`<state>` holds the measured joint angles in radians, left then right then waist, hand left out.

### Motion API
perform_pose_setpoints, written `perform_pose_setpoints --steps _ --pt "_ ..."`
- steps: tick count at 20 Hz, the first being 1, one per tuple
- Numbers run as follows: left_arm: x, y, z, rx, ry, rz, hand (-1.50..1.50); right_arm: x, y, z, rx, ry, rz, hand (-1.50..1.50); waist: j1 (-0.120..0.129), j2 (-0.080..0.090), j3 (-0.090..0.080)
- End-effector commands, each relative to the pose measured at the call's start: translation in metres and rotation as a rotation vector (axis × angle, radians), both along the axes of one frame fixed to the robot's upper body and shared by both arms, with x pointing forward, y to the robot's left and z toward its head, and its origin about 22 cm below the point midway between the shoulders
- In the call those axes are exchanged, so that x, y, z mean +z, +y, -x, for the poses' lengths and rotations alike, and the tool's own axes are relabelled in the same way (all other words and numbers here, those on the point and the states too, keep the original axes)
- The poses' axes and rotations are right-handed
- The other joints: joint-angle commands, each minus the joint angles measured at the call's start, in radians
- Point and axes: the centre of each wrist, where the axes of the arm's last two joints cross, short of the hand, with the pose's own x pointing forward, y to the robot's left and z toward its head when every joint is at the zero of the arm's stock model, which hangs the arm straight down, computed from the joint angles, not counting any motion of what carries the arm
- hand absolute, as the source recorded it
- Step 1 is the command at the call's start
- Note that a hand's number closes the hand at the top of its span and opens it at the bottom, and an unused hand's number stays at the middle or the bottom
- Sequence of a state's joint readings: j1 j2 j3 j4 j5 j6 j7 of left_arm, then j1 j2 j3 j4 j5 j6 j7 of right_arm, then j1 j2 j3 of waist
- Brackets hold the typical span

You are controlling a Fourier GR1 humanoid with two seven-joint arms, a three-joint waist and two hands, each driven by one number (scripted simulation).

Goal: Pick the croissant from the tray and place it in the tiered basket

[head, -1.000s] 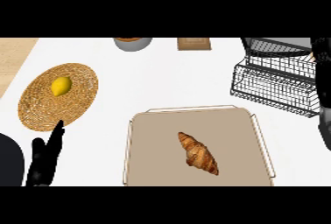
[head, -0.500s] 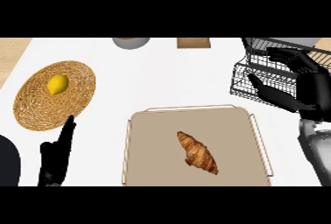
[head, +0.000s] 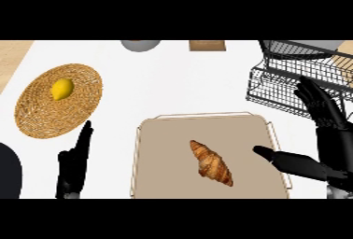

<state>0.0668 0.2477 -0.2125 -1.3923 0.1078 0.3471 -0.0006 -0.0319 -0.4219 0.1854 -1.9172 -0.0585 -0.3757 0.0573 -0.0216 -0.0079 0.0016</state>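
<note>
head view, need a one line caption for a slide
Open right hand beside the tray holding a croissant, wire tiered basket behind, left hand resting.

Golden-brown croissant [head: 211,162], beige tray [head: 165,154], yellow lemon [head: 62,88], black wire basket [head: 296,79]

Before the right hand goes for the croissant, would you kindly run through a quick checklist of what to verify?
1. Croissant lies on the tray, uncovered: ok.
2. Right hand open, holding nothing: ok.
3. Right hand's thumb over the tray's right edge, apart from the croissant: ok.
4. Left hand rests left of the tray, out of the way: ok.
5. Tiered basket has room in its lower tier: cannot tell, partly cut off and behind the fingers.
</note>
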Motion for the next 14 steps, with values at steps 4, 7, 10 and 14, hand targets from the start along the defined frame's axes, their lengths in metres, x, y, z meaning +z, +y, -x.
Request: perform_pose_setpoints --steps 4,7,10,14 --pt "-0.001 0.004 0.000 -0.015 0.015 0.004 0.00 0.024 0.009 0.036 0.152 0.307 0.395 -1.50 0.006 0.001 -0.009" --pt "0.005 -0.002 -0.002 -0.009 0.009 0.018 0.00 0.039 0.013 0.051 0.172 0.352 0.620 -1.50 0.006 -0.003 -0.009" --pt "-0.004 -0.017 0.003 -0.025 0.022 0.019 0.00 0.058 0.025 0.058 0.109 0.385 0.762 -1.50 0.015 0.002 -0.009" --pt "0.003 -0.003 -0.008 -0.049 0.032 0.026 0.00 0.070 0.053 0.070 -0.001 0.384 0.844 -1.50 0.027 0.005 -0.007"
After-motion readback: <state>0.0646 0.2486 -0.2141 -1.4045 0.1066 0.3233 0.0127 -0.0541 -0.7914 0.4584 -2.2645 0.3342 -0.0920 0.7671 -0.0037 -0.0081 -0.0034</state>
